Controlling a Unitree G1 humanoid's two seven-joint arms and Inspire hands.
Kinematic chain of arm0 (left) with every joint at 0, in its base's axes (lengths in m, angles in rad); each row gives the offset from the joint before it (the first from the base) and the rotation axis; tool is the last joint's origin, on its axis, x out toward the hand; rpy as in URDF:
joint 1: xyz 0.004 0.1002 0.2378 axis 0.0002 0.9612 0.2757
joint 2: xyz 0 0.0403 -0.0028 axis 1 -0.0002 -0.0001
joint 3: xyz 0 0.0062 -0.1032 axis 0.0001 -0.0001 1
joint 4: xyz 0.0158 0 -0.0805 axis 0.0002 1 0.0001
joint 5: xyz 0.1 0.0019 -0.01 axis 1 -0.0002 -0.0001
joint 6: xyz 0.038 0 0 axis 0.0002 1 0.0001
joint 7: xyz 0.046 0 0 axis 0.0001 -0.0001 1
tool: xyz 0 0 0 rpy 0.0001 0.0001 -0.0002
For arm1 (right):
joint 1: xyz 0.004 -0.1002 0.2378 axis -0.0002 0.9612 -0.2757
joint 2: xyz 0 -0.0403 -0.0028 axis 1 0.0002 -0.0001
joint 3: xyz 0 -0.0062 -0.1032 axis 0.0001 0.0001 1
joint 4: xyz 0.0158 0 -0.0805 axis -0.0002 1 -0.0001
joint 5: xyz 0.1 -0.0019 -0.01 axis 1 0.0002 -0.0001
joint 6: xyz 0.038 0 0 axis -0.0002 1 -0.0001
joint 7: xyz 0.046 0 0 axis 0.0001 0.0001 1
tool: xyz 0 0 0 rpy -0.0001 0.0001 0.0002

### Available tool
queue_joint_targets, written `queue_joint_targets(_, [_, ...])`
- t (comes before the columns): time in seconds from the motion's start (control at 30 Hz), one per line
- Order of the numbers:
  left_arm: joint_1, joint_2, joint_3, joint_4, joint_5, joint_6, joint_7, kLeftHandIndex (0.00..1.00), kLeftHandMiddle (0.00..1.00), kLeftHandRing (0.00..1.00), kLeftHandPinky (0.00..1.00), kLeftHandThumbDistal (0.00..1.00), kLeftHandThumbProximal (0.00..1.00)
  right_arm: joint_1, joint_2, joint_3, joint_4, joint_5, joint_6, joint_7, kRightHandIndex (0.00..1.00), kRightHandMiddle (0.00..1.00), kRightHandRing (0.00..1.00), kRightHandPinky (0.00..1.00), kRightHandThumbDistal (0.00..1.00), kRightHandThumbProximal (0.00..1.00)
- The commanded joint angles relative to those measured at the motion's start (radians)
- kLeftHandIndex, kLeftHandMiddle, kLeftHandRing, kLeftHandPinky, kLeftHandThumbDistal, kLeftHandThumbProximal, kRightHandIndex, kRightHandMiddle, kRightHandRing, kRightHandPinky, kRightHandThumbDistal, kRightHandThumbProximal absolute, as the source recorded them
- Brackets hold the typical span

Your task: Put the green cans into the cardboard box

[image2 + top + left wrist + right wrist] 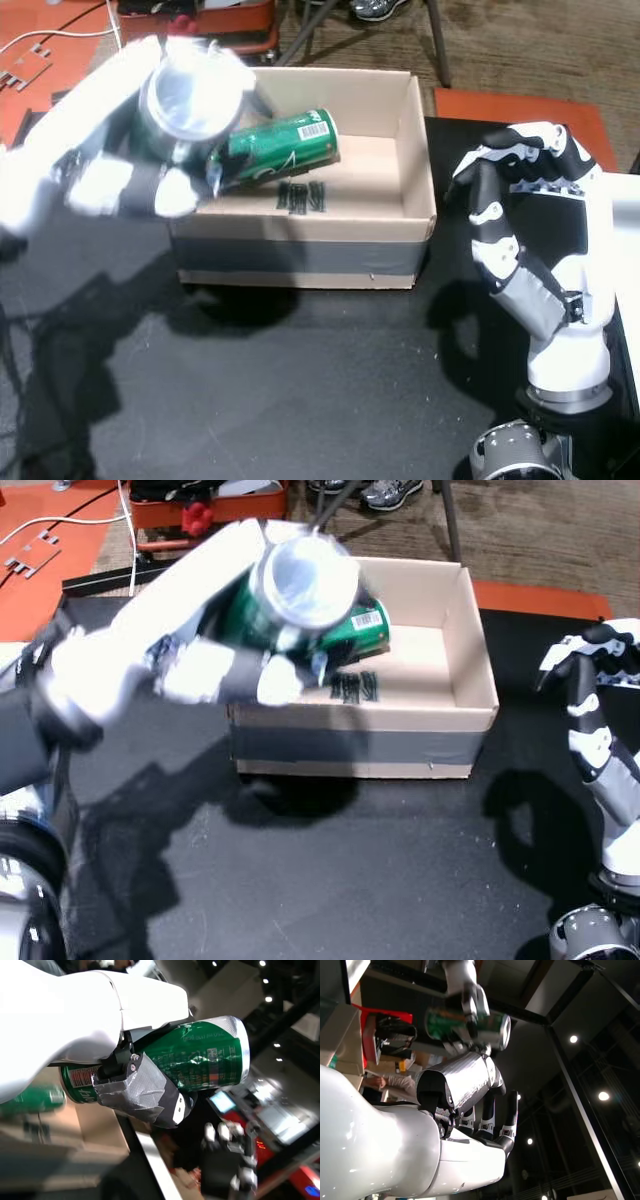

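My left hand (215,670): fingers clenched round a green can (290,595) above the cardboard box (455,715).
In the box: another green can (280,150), lying down.
My right hand (530,240): released, beside the box over the black surface (380,880).

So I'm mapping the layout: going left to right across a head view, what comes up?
Left hand gripping a green can → second green can lying in the cardboard box → right hand, empty.

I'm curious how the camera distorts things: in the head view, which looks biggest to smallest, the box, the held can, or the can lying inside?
1. cardboard box
2. lying can
3. held can, in the left hand; it is seen end-on and nearer, so 2 and 3 are unsure.
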Motion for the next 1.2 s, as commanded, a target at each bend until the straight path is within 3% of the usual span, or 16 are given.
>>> queue_joint_targets(0.0, [-0.056,0.021,-0.058,0.030,0.112,0.055,0.157,0.02,0.29,0.51,0.58,0.37,0.00,-0.019,0.001,-0.017,0.005,0.013,-0.007,0.014,0.28,0.32,0.41,0.55,0.51,0.00])
queue_joint_targets(0.17, [-0.146,0.026,-0.186,0.053,0.291,0.180,0.405,0.07,0.38,0.60,0.63,0.31,0.00,-0.017,0.011,-0.031,0.000,0.018,-0.007,0.025,0.27,0.32,0.42,0.54,0.53,0.00])
queue_joint_targets(0.43, [-0.207,-0.008,-0.297,0.078,0.397,0.273,0.536,0.08,0.36,0.56,0.62,0.31,0.00,-0.015,0.018,-0.032,-0.011,0.016,-0.007,0.027,0.25,0.32,0.42,0.53,0.53,0.00])
queue_joint_targets(0.67, [-0.247,-0.049,-0.415,0.094,0.513,0.363,0.666,0.13,0.41,0.59,0.65,0.34,0.00,-0.003,0.020,-0.023,-0.019,0.000,-0.019,0.012,0.25,0.31,0.40,0.54,0.54,0.00])
queue_joint_targets(0.93, [-0.282,-0.108,-0.502,0.131,0.588,0.567,0.716,0.29,0.50,0.60,0.59,0.42,0.00,-0.008,0.033,-0.028,-0.025,0.012,-0.029,0.022,0.25,0.31,0.40,0.52,0.55,0.00])
queue_joint_targets(1.07, [-0.277,-0.124,-0.523,0.138,0.596,0.625,0.690,0.24,0.42,0.54,0.50,0.43,0.00,-0.007,0.039,-0.026,-0.032,0.015,-0.022,0.020,0.24,0.30,0.40,0.52,0.55,0.00])
queue_joint_targets(1.17, [-0.280,-0.129,-0.541,0.143,0.611,0.678,0.660,0.26,0.44,0.57,0.51,0.42,0.00,-0.008,0.038,-0.026,-0.034,0.013,-0.041,0.025,0.25,0.31,0.40,0.53,0.54,0.00])
